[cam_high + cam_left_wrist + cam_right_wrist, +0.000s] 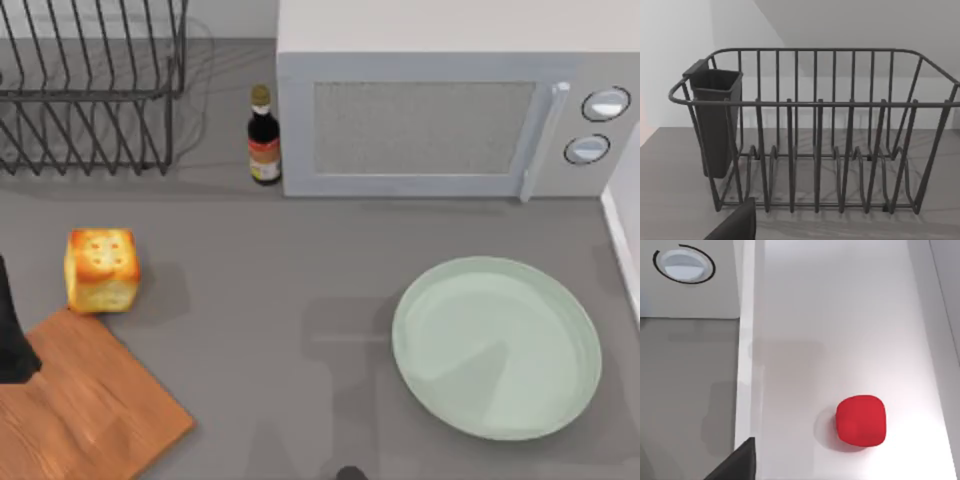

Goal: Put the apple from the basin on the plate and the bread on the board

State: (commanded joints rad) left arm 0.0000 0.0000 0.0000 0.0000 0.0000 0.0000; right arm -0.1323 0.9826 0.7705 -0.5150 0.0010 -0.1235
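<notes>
The apple [860, 420] lies alone on the white floor of the basin [840, 315], beneath the right arm's camera. The plate [497, 346] sits bare at the table's right. The bread [101, 270] stands just off the board [85, 405], at the left. Neither gripper's jaws can be told.

text: none legible | bottle [264, 135] label: red and pale bands, unreadable
</notes>
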